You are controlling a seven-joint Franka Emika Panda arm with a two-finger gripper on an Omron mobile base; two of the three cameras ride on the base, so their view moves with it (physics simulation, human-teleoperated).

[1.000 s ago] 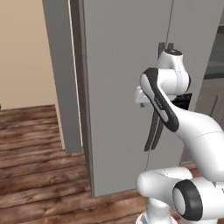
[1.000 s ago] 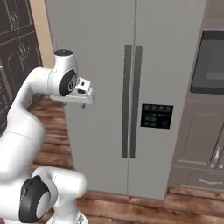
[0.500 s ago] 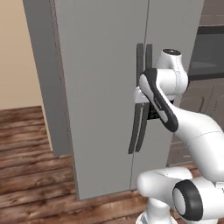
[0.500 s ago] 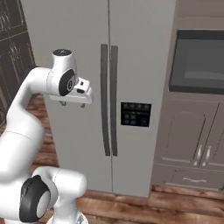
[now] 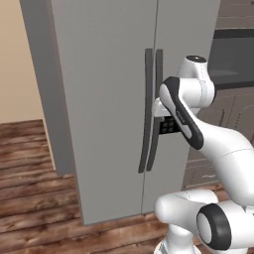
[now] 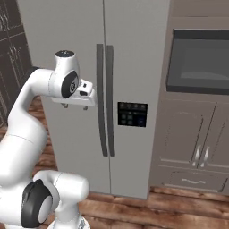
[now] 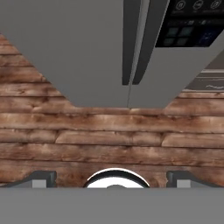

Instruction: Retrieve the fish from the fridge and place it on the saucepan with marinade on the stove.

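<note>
Fridge [image 6: 134,53]: 2 shut doors, 2 handles [image 6: 104,98].

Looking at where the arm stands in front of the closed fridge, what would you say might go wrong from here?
The fridge is shut and its two dark handles sit side by side, so the open gripper might catch both or the wrong one. The gripper points down at the wooden floor rather than at the doors, so it probably needs a large turn, and the elbow could brush the door.
</note>
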